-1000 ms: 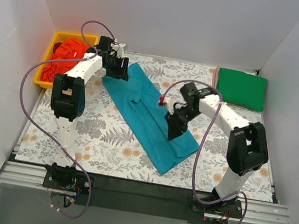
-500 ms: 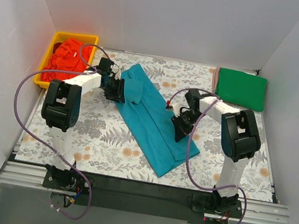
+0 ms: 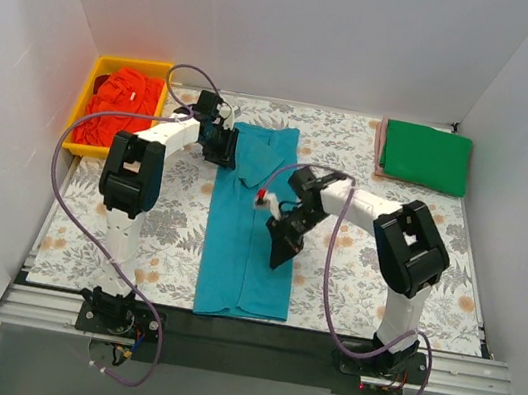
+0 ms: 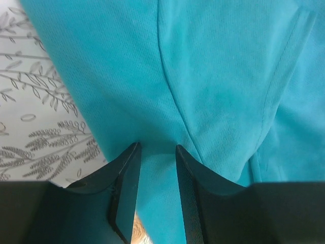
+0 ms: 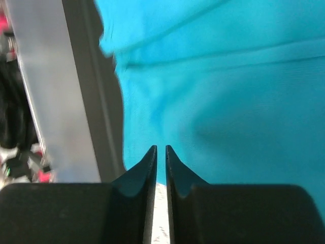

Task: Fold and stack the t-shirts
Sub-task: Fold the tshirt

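The teal-blue t-shirt (image 3: 241, 244) lies as a long folded strip running from far to near on the floral sheet. My left gripper (image 3: 224, 147) is at its far left edge. In the left wrist view, the left gripper (image 4: 157, 147) has its fingers apart over the teal cloth (image 4: 218, 76). My right gripper (image 3: 281, 244) is at the strip's right edge, and its jaws (image 5: 161, 148) are nearly closed above the edge of the teal cloth (image 5: 228, 101). The green t-shirt (image 3: 426, 156) lies folded at the back right. The orange-red t-shirt (image 3: 123, 103) is crumpled in the bin.
A yellow plastic bin (image 3: 80, 116) stands at the back left. The grey floral sheet (image 3: 364, 265) covers the table and shows in the left wrist view (image 4: 30, 101). White walls close in the left, back and right sides.
Both grippers have swung the teal shirt from a diagonal lie to a straight far-to-near strip. The left gripper moved right and back; the right gripper moved left and nearer.
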`<state>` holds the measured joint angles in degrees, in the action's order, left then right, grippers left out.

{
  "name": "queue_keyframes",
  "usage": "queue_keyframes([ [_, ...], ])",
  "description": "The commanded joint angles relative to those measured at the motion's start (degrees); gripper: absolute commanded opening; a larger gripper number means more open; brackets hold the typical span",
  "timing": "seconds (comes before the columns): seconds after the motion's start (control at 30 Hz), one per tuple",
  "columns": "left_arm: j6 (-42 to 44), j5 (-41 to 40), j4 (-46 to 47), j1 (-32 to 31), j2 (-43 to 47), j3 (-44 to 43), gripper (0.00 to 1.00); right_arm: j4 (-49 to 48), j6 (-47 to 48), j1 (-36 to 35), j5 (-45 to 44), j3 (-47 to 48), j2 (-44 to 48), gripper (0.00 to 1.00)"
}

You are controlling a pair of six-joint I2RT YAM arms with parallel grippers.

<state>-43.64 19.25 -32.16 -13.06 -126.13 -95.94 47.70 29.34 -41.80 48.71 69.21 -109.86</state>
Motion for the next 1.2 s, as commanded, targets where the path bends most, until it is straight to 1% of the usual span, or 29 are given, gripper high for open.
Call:
queue_keyframes([
  [0.0,3.1,-1.3,-4.1,0.4,5.5,-0.7,0.33,0.2,-0.9,10.7,3.0,8.6,3.6,0.19],
  [0.03,3.3,-1.1,-4.0,0.5,7.0,1.2,0.33,-0.2,-2.1,12.3,2.8,11.9,3.3,0.2],
  [0.07,3.3,-0.8,-3.4,0.6,10.3,2.3,0.35,-0.4,-2.9,13.8,2.6,13.7,2.2,0.22],
  [0.1,3.2,0.4,-2.8,0.8,12.1,3.6,0.37,-0.9,-4.2,15.9,0.8,15.3,1.6,0.23],
  [0.13,3.0,1.4,-1.9,0.9,13.7,6.2,0.39,-2.0,-5.4,16.4,-0.5,18.6,0.7,0.24],
  [0.2,2.9,3.8,-1.1,1.0,17.7,8.7,0.45,-3.1,-8.8,16.8,-5.2,21.4,-2.1,0.22],
  [0.23,2.9,7.3,-0.7,1.0,18.7,9.9,0.46,-4.3,-9.8,16.9,-6.0,22.7,-3.0,0.22],
  [0.27,2.8,9.0,-0.3,1.0,19.5,12.5,0.47,-5.0,-11.7,16.9,-6.3,24.6,-4.6,0.22],
  [0.37,1.5,12.9,0.4,0.9,20.3,17.2,0.4,-8.4,-15.3,16.9,-7.8,26.8,-7.5,0.2],
  [0.4,1.5,13.4,0.8,1.0,20.2,18.4,0.35,-8.9,-16.7,16.8,-8.4,27.3,-8.5,0.19],
  [0.5,0.2,15.0,3.2,0.9,20.2,23.1,0.25,-9.4,-17.4,16.7,-9.0,29.0,-11.8,0.18],
  [0.67,-1.3,16.0,6.3,0.8,18.6,26.6,0.23,-12.3,-19.1,16.7,-8.6,29.1,-16.4,0.17],
  [0.77,-1.2,15.0,7.4,0.8,16.7,26.9,0.21,-14.2,-19.8,16.7,-9.2,29.1,-18.8,0.17],
  [0.9,-0.4,11.8,8.2,0.9,12.8,24.4,0.18,-17.2,-21.7,17.6,-11.8,29.8,-21.3,0.16],
  [1.0,0.0,10.5,8.4,1.2,9.2,20.7,0.18,-19.0,-22.9,19.3,-12.2,32.4,-24.1,0.16],
  [1.17,-0.3,9.3,9.2,2.2,3.3,14.2,0.17,-19.6,-24.1,21.2,-12.8,40.1,-29.3,0.16],
])
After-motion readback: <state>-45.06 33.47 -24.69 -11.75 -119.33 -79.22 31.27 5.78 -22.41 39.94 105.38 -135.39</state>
